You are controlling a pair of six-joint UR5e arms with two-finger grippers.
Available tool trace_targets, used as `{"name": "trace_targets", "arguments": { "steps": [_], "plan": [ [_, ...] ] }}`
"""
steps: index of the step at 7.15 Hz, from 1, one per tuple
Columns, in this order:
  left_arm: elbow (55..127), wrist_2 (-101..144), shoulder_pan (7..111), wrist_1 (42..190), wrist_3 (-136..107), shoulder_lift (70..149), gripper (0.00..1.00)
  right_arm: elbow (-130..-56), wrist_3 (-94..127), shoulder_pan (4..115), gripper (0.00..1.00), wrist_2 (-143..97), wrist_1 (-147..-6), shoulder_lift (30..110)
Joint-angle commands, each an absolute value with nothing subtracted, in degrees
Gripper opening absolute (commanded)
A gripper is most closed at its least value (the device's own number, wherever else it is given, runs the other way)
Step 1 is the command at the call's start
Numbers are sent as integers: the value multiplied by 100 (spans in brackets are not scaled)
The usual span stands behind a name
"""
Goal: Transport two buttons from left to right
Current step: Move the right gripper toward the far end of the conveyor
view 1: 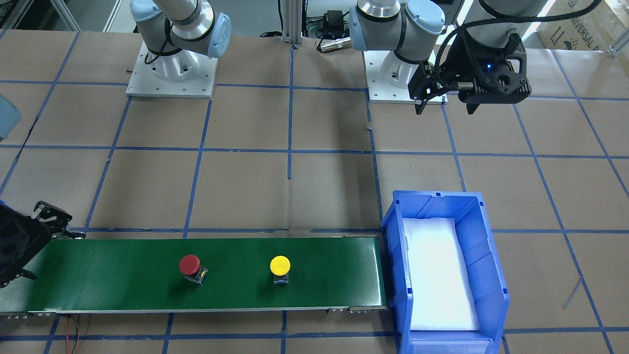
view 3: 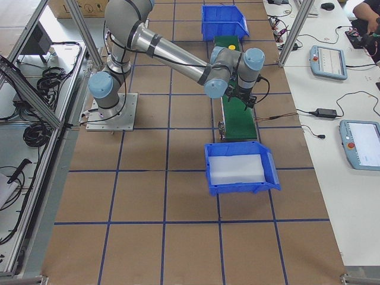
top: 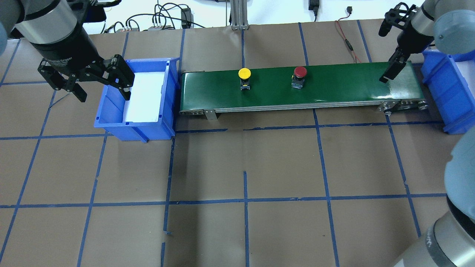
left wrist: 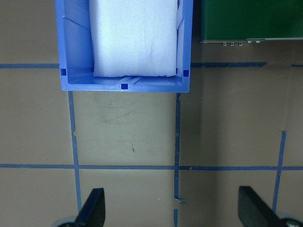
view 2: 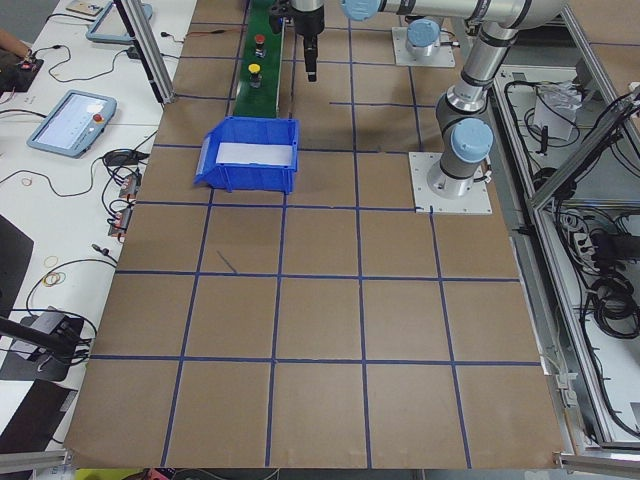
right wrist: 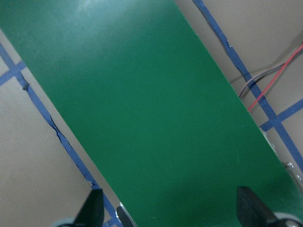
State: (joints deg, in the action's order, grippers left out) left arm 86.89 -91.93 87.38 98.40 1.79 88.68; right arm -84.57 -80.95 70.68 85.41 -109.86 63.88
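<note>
Buttons on the green conveyor belt [view 1: 123, 280]: the red-capped button [view 1: 189, 265] and the yellow-capped button [view 1: 280, 266] stand upright on their dark bodies near the belt's middle, apart from each other, caps up. The yellow one is nearer the belt's end on the robot's left, the red one nearer the end on its right. Neither claw touches them.

A blue bin [view 1: 393, 231] lined with white foam [view 1: 440, 275] sits just off the belt's left end. A second blue bin [top: 445, 85] sits off the right end.

The right claw [right wrist: 170, 213] hovers above the belt's right end, its fingers spread wide with nothing between them, only green belt below.

The left claw [top: 104, 98] hangs above the brown paper-covered table [view 1: 319, 187], past the belt's left end and back toward the robot, short of the blue bin. Its fingers [left wrist: 92, 210] are likewise spread wide and grip nothing.
</note>
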Motion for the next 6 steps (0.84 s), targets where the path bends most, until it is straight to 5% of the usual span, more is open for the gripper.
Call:
{"name": "trace_targets", "arguments": {
  "steps": [1, 6],
  "plan": [
    [8692, -9193, 8745, 9844, 167, 8868, 100, -8543, -9478, 7066, 100, 8726, -11170, 6381],
    [8692, -9193, 8745, 9844, 176, 8868, 100, -8789, -10379, 7066, 100, 8868, -11636, 6372]
  ]
}}
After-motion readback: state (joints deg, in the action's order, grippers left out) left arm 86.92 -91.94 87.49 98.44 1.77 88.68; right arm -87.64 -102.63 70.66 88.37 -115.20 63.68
